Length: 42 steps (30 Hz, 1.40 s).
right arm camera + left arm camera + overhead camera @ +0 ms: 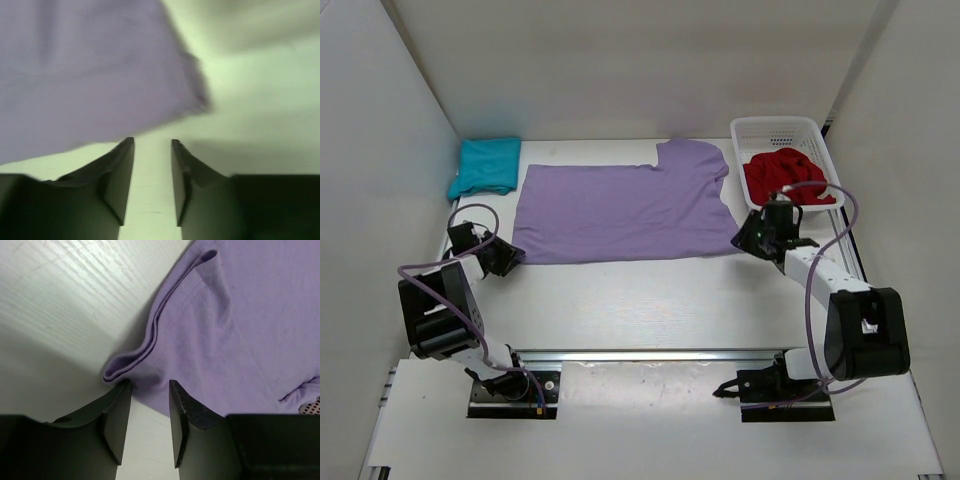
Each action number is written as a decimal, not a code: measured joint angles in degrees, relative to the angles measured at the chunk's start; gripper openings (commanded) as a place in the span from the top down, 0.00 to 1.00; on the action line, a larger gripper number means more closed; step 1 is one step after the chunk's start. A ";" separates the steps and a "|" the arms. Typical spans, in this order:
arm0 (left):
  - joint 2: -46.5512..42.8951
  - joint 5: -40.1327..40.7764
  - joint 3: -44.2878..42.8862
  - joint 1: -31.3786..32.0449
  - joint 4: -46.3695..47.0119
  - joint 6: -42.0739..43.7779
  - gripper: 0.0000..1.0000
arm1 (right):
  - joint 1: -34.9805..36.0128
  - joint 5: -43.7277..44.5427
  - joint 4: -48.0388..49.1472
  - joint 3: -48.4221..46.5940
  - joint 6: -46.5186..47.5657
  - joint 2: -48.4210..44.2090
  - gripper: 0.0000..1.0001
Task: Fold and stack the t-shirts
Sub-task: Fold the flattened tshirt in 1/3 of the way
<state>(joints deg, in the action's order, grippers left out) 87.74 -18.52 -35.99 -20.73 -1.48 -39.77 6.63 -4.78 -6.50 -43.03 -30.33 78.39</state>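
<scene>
Lavender-purple soft cloth t-shirt (620,210) is lying spread flat, its doubled-over corner sitting just ahead of the left gripper (150,385), whose jaws are standing apart with nothing between them. The right gripper (152,141) is likewise gaping and empty, with the shirt's blurred opposite corner lying just ahead and to the right of its tips. Beyond the right jaws, a white plastic lattice basket (775,127) is holding a crumpled red cloth t-shirt (782,175). Well beyond the left jaws, a folded teal-turquoise cloth t-shirt (485,165) is resting on the white table (650,300).
</scene>
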 measured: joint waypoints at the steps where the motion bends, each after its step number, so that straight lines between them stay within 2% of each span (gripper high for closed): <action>1: 0.37 0.07 -0.28 0.24 0.15 0.13 0.54 | -1.38 -0.02 0.44 2.78 -0.07 0.02 0.62; 5: 1.42 0.00 -0.74 0.66 0.85 0.13 0.58 | -5.03 -0.72 1.14 6.97 -0.61 1.86 0.54; 9: 2.19 -0.15 -0.94 0.81 1.73 0.09 0.62 | -6.29 -2.73 6.51 6.64 -1.44 5.73 0.54; 11: 2.56 -0.24 -1.05 0.87 2.03 0.04 0.63 | -6.34 -3.93 8.59 5.99 -1.90 7.67 0.59; 13: 2.95 -0.22 -1.44 1.05 2.16 0.04 0.72 | -6.51 -4.66 10.43 5.05 -2.23 9.64 0.77; 14: 3.21 -0.02 -1.49 1.11 2.19 0.17 0.79 | -6.75 -5.22 11.10 4.59 -2.67 10.71 0.89; 16: 3.67 -0.02 -1.49 1.16 2.21 -0.02 0.99 | -7.50 -6.12 12.22 3.91 -3.19 12.63 1.00; 21: 3.45 -0.20 -1.44 0.24 1.73 0.33 1.00 | -8.90 -6.62 13.51 4.35 -5.05 12.61 1.00; 25: 0.26 -0.31 0.72 -2.86 0.20 0.44 1.00 | -8.41 -5.57 13.42 7.96 -6.14 6.86 1.00; 30: -7.06 -1.70 7.74 -7.89 -1.75 0.63 1.00 | -8.70 -5.75 12.26 16.02 -8.57 -3.72 1.00; 34: -16.33 -5.53 15.32 -13.25 -4.50 0.39 1.00 | -10.21 -7.30 9.09 25.49 -10.73 -17.05 1.00; 37: -23.80 -5.51 17.62 -14.01 -9.73 0.90 1.00 | -12.13 -7.72 3.54 31.54 -11.61 -30.23 1.00; 38: -25.94 -5.44 17.64 -13.64 -11.43 1.09 1.00 | -12.61 -7.52 0.81 32.28 -11.61 -33.59 0.99; 40: -29.97 -4.83 17.38 -12.00 -13.86 1.46 1.00 | -12.72 -6.73 -2.99 32.30 -11.30 -37.24 0.75; 42: -31.71 -4.90 16.22 -9.22 -15.34 1.70 0.96 | -12.39 -6.49 -5.73 31.43 -10.32 -38.93 0.61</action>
<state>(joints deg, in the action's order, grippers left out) 56.03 -23.42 -19.77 -29.95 -16.82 -38.06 -5.76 -11.27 -12.23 -11.60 -40.64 39.46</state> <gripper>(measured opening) 0.023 0.260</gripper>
